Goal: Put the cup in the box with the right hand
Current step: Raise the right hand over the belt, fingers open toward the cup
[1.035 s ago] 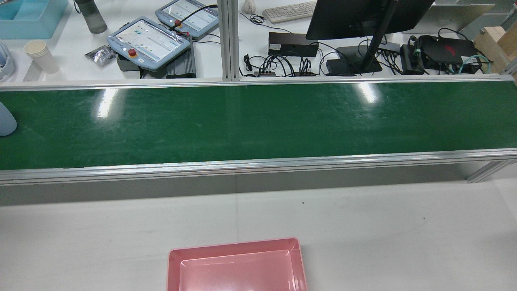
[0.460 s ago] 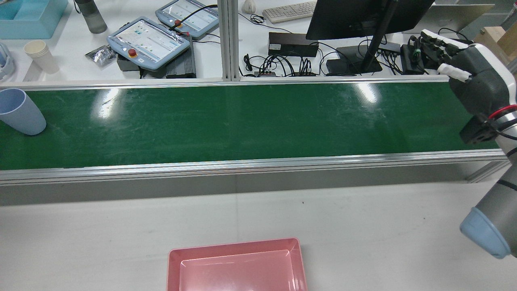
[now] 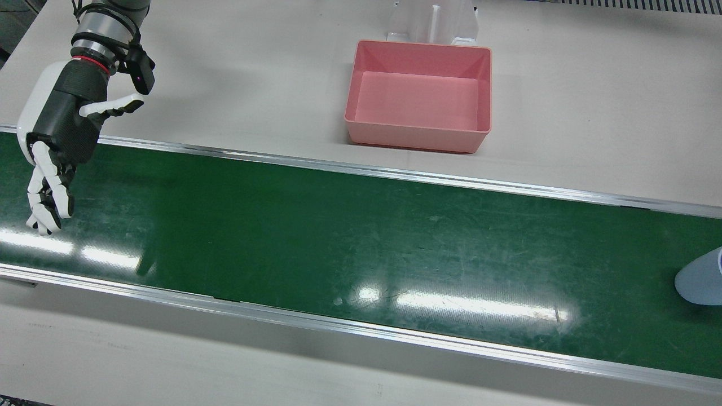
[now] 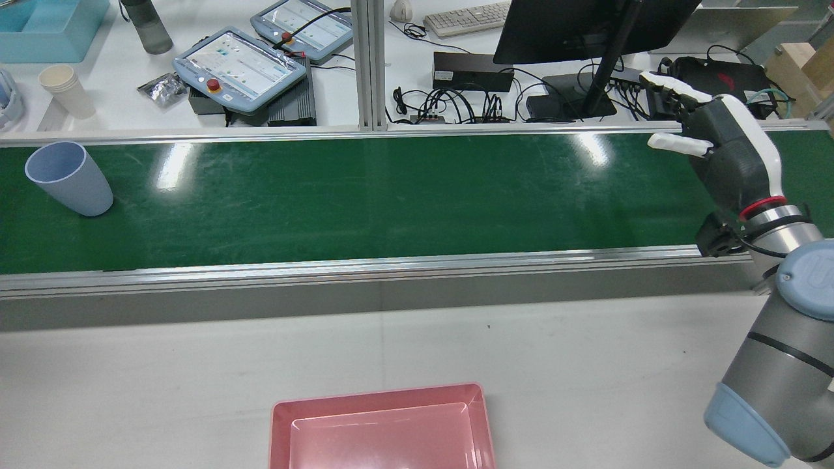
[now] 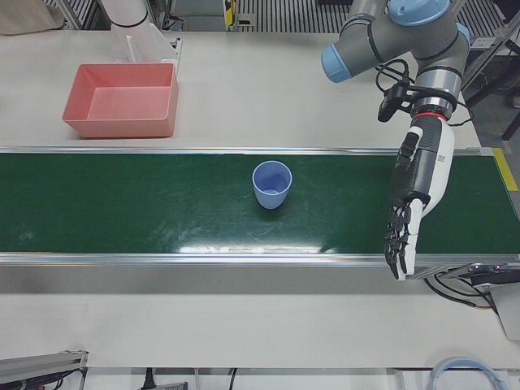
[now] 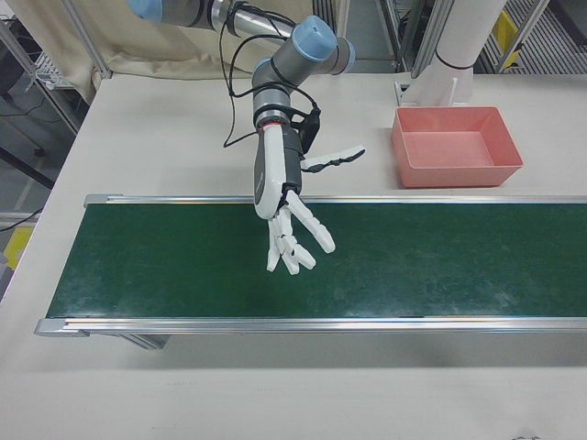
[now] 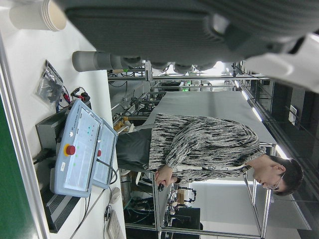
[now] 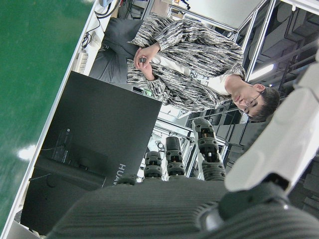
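A light blue cup [image 4: 68,177] stands upright on the green belt [image 4: 404,195] at the far left of the rear view. It also shows at the right edge of the front view [image 3: 702,279] and mid-belt in the left-front view [image 5: 271,184]. My right hand [image 4: 726,153] is open and empty above the belt's far right end, far from the cup; it also shows in the front view [image 3: 56,135] and the right-front view [image 6: 284,197]. My left hand [image 5: 418,183] is open and empty, with its fingers pointing down over the belt beside the cup. The pink box [image 4: 381,426] is empty.
Beyond the belt lie two teach pendants [image 4: 238,65], a stack of paper cups [image 4: 65,90], a monitor stand [image 4: 586,98] and cables. The pink box sits on the white table [image 3: 225,84] on the robot's side of the belt. A person stands in the background.
The cup has travelled along the belt into full view from the left edge of the rear view. My right hand has come in from the right and moved left over the belt.
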Controlling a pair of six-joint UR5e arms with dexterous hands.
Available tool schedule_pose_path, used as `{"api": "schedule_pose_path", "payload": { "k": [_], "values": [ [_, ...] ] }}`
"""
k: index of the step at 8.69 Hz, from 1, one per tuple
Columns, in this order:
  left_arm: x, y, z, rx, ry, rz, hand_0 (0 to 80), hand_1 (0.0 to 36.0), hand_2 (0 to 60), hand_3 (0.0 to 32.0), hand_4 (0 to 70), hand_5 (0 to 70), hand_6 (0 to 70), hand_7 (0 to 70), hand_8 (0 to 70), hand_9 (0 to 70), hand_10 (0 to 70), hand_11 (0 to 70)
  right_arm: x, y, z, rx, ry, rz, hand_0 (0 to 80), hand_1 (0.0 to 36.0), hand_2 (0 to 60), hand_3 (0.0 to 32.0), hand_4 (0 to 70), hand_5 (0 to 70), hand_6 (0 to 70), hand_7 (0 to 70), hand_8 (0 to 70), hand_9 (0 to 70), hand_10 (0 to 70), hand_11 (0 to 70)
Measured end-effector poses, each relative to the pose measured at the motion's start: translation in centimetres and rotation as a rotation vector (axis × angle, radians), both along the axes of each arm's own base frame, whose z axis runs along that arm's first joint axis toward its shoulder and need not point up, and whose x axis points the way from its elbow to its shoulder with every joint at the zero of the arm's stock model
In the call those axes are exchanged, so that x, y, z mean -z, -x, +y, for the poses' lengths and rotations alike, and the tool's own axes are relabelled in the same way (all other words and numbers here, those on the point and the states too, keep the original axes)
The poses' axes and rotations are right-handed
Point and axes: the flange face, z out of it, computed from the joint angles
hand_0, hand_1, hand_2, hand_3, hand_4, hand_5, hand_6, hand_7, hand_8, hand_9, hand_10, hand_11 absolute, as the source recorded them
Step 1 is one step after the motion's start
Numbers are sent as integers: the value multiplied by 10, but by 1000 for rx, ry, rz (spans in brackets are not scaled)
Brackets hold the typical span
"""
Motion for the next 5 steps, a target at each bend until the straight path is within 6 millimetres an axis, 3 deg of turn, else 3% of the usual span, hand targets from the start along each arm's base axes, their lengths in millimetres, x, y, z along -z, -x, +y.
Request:
{"api": "schedule_pose_path", "payload": {
  "k": [5],
  "values": [
    [0, 0, 0, 0, 0, 0, 0, 0, 0, 0, 0, 0, 0, 0, 0, 0, 0, 0, 15, 72, -13, -21, 0, 40, 387, 40, 0, 0, 150, 4, 64, 297, 45, 128, 0, 0]
  ]
}}
